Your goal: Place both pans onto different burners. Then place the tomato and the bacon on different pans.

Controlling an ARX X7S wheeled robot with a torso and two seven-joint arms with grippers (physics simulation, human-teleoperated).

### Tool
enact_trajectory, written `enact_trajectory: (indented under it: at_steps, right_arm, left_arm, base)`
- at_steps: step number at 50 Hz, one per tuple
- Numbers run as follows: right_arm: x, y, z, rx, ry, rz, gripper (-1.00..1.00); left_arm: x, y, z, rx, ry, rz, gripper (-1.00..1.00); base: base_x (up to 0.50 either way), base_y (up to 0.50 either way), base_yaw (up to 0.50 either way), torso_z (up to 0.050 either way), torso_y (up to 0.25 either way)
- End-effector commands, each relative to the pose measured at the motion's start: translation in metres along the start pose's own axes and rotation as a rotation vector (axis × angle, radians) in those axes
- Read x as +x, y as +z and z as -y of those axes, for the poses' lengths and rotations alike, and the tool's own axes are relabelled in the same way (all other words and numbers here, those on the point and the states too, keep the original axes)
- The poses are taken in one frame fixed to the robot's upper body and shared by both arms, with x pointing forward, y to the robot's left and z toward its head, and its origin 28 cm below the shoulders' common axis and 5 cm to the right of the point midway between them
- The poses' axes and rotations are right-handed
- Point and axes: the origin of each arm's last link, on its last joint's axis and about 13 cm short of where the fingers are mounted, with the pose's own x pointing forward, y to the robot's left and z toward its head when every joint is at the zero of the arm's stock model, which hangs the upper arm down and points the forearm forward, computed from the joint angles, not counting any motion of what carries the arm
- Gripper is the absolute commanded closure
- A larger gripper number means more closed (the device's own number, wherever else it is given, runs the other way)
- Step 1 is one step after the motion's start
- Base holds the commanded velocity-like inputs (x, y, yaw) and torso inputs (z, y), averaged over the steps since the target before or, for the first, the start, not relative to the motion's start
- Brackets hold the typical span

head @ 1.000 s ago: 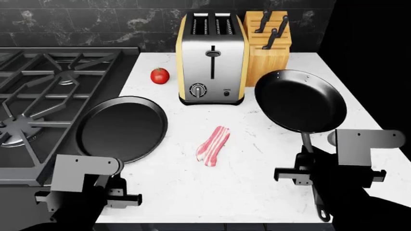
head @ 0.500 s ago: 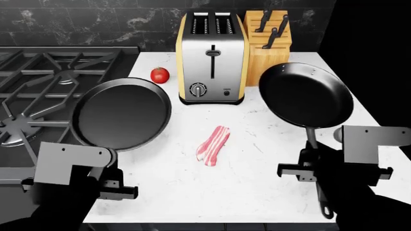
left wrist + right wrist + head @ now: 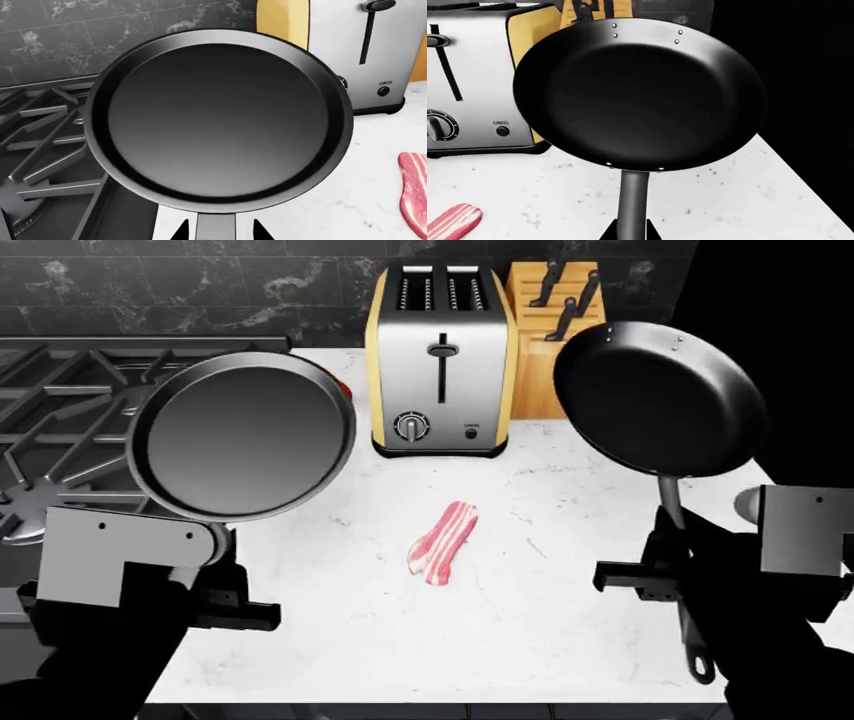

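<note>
Gripping handles | left tool (image 3: 220, 605) clamps flat pan (image 3: 240, 435) | right tool (image 3: 667, 585) clamps deep pan (image 3: 658, 400) | bowls pointing away

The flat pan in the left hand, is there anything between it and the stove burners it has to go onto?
Nothing visible blocks it. The flat pan is held up over the counter's edge, and the burner grates lie right beside it to the left, bare. The toaster and bacon sit on the opposite side, away from that path.

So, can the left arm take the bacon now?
Probably not: the left claw is shut on the flat pan handle. The bacon lies uncovered on the counter, but the pan must go down first.
</note>
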Motion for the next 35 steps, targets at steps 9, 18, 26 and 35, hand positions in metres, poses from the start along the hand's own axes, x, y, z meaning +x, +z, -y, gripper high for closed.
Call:
enact_trajectory:
  at_steps: [9, 18, 26, 35]
  right_arm:
    - [-0.0154, 0.0196, 0.0039, 0.004, -0.021, 0.153, 1.0]
    - [-0.0162, 0.0199, 0.0039, -0.006, -0.013, 0.173, 1.0]
    - [-0.0164, 0.0196, 0.0036, -0.017, -0.005, 0.179, 1.0]
    - [-0.0149, 0.0196, 0.003, -0.019, -0.007, 0.178, 1.0]
  left_arm:
    - [-0.0003, 0.0138, -0.0091, -0.028, 0.074, 0.127, 1.0]
    - [-0.006, 0.0137, -0.0109, -0.032, 0.087, 0.145, 1.0]
    - [-0.0058, 0.0142, -0.0111, -0.03, 0.085, 0.151, 1.0]
    - [-0.0047, 0.0122, -0.0109, -0.032, 0.081, 0.149, 1.0]
  base:
    - [0.0, 0.0, 0.0, 0.001, 0.005]
    - [0.0, 0.0, 0.0, 0.001, 0.004]
    - [0.0, 0.09, 0.0, 0.001, 0.003]
    - [0.0, 0.18, 0.0, 0.002, 0.004]
